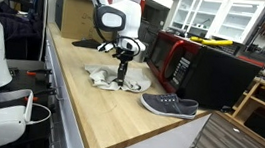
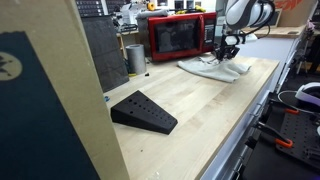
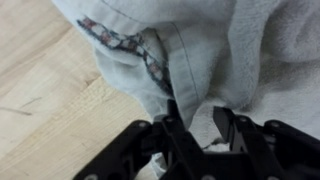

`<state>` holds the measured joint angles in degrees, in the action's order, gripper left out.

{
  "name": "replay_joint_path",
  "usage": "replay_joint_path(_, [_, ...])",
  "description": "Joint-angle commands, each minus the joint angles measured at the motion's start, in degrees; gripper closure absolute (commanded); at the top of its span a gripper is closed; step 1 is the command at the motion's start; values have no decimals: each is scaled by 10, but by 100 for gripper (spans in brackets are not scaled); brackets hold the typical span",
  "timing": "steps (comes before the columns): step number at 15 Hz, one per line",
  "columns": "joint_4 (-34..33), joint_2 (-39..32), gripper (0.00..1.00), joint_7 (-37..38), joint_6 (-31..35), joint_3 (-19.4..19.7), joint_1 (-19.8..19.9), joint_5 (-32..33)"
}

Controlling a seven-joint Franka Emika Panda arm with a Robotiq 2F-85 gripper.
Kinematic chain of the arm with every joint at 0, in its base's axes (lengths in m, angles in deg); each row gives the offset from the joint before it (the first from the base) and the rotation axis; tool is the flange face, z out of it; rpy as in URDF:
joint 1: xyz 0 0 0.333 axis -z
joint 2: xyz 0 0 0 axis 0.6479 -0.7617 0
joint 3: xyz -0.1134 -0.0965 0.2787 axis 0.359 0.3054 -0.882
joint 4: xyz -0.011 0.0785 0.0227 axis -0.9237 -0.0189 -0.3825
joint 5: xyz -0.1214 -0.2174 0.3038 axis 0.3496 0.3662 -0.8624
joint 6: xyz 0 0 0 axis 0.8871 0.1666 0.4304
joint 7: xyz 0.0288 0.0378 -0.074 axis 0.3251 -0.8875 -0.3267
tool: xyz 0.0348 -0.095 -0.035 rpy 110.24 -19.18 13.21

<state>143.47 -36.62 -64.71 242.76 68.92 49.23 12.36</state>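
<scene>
Gripper (image 3: 198, 120) at grey cloth (image 3: 245, 40) (jaws apart)

In the wrist view the grey cloth (image 3: 230, 50) runs off the top and right edges, and the bottom edge cuts the fingers (image 3: 176, 135) — whether they pinch the fold between them cannot be told. In an exterior view the gripper (image 1: 121, 82) is too small to read.
</scene>
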Motion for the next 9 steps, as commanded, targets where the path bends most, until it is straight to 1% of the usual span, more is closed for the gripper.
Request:
replay_joint_path(1, [13, 28, 79, 27, -24, 5, -12, 27])
replay_joint_path(2, [14, 31, 80, 32, -27, 6, -14, 36])
replay_joint_path(4, [17, 40, 96, 53, -29, 8, -18, 62])
replay_joint_path(5, [19, 46, 100, 66, -32, 8, -21, 78])
replay_joint_path(6, [21, 52, 100, 77, -38, 6, -22, 92])
replay_joint_path(7, [22, 57, 68, 90, -47, 5, -23, 107])
replay_joint_path(8, [22, 63, 71, 101, -58, 3, -23, 120])
replay_joint_path(9, [23, 70, 70, 113, -69, 1, -23, 134])
